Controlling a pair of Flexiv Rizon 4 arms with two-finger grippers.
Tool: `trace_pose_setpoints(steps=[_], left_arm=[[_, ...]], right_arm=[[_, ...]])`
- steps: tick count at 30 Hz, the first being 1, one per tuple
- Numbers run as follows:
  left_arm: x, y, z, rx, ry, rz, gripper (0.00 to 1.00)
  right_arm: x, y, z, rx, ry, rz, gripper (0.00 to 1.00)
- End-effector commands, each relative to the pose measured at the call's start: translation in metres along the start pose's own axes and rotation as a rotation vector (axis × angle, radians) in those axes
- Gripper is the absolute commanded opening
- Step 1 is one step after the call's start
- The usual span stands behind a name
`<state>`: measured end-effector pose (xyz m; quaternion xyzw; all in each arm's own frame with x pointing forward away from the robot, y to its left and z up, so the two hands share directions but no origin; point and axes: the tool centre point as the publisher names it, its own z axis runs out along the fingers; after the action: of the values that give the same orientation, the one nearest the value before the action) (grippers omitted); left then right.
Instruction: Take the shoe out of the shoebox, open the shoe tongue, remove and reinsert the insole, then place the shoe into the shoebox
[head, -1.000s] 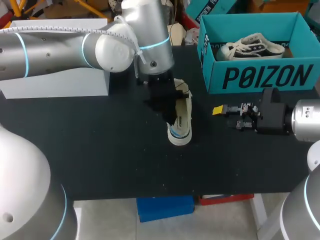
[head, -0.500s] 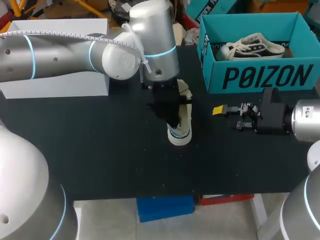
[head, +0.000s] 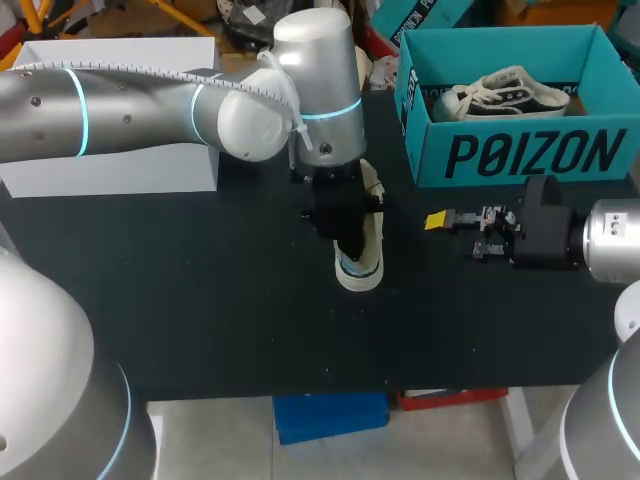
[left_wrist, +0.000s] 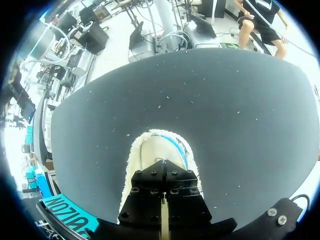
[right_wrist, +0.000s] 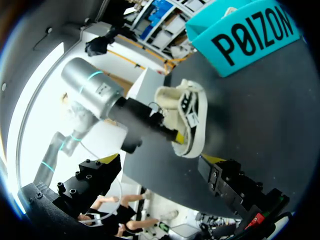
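Though mostly cream, shoe (head: 372, 245) with blue trim

Jaws together inside pale shoe (left_wrist: 159, 147)

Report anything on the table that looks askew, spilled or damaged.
Nothing stands out. One shoe rests on the table with the left pincer at its opening. The other shoe lies in the shoebox. No spill or damage shows.
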<state>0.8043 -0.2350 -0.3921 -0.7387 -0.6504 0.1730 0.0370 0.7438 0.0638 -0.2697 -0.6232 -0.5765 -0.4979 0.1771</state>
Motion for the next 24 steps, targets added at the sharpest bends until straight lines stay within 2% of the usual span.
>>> trace_pose_setpoints(steps=[1,9,17,24], left_arm=[[0.002,0.0,0.0,-0.007,-0.009,0.007,0.0],[0.002,-0.014,-0.017,-0.036,0.012,0.04,0.0],[0.012,-0.017,-0.016,-0.048,0.052,0.043,0.0],[0.019,-0.018,-0.004,-0.034,0.05,0.029,0.0]], right_arm=[[0.001,0.001,0.001,0.002,-0.002,0.001,1.0],[0.001,0.001,0.001,0.002,-0.002,0.001,1.0],[0.001,0.001,0.001,0.002,-0.002,0.001,1.0],[0.001,0.001,0.001,0.002,-0.002,0.001,1.0]])
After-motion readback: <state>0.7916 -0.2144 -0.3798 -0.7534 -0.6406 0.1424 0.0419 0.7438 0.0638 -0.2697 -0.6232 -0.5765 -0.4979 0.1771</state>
